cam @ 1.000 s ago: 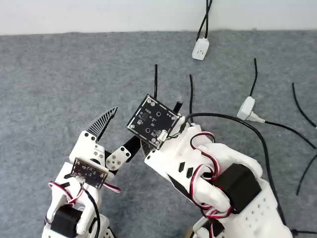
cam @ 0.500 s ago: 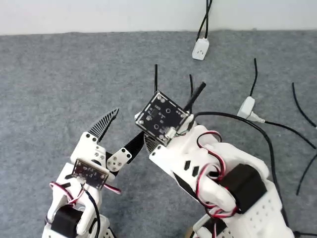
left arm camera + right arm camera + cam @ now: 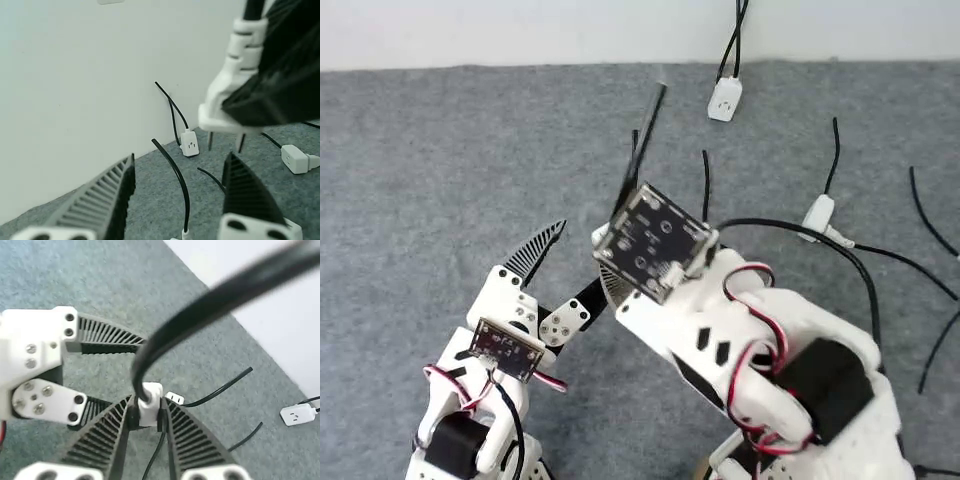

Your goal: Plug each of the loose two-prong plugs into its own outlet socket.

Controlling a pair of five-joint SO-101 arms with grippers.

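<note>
Left tool: the left tool [image 3: 575,262] [image 3: 180,165] sits well above the grey felt-covered desk [image 3: 440,150]. Its ribbed fingers [image 3: 105,205] are partly open and hold nothing.

Right tool: the right tool [image 3: 150,416] is clamped narrow on a white two-prong plug [image 3: 149,399] [image 3: 225,95], just beside the left tool.

Plug: it is raised off the desk. In the left wrist view both metal prongs point down, just above one finger of the left tool.

Cable: a thick black cable [image 3: 645,140] [image 3: 215,305] leaves the top of the plug. It arches up and away towards the far wall.

Wall socket: a white outlet socket [image 3: 724,98] [image 3: 190,142] lies on the desk at the foot of the pale wall, with black leads running up from it. It is well apart from the plug.

Second socket: a second white outlet socket [image 3: 817,215] [image 3: 295,159] lies on the desk off to the right arm's side, on its own black lead.

Third socket: a small white socket block [image 3: 175,398] rests on the desk just behind the held plug.

Loose leads: several thin black cable ends [image 3: 836,150] lie scattered on the grey surface.
</note>
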